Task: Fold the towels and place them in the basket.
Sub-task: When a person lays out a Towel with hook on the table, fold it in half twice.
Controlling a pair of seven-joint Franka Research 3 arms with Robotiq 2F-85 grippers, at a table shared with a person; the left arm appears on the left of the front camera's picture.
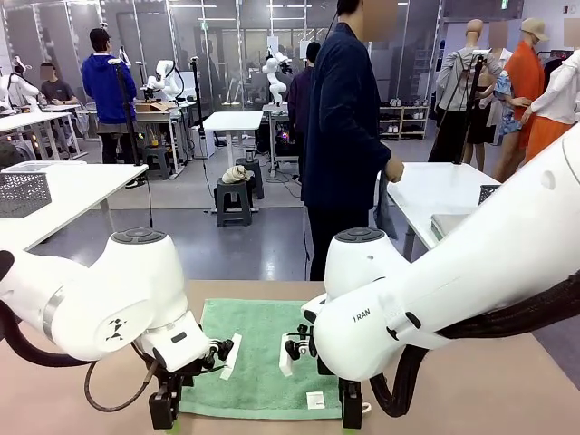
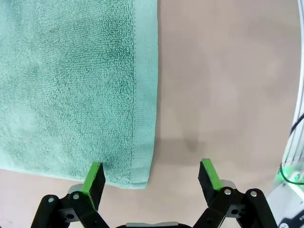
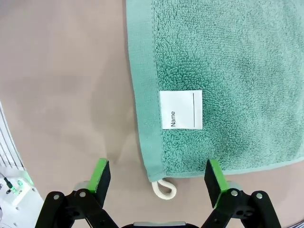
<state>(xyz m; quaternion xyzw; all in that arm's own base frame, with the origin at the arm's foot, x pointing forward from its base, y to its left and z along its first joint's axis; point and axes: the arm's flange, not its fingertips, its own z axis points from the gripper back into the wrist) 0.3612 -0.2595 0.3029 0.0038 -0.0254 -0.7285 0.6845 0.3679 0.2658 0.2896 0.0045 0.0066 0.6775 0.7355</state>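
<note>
A green towel (image 1: 258, 353) lies flat on the brown table between my two arms. My left gripper (image 1: 166, 412) hangs open over its near left corner; in the left wrist view the towel (image 2: 71, 85) has its corner between the fingers of the gripper (image 2: 151, 178). My right gripper (image 1: 352, 412) is open over the near right corner. In the right wrist view the towel (image 3: 223, 71) shows a white label (image 3: 181, 109) and a corner loop (image 3: 164, 189) between the open fingers of the gripper (image 3: 156, 178). A dark lattice basket corner (image 1: 488, 192) peeks out behind my right arm.
A person (image 1: 344, 136) stands at the table's far side with a pale blue-grey cloth (image 1: 385, 213) hanging from one hand. A paler grey lattice basket (image 1: 23, 192) sits on the white table at left. Bare brown tabletop (image 1: 507, 390) surrounds the towel.
</note>
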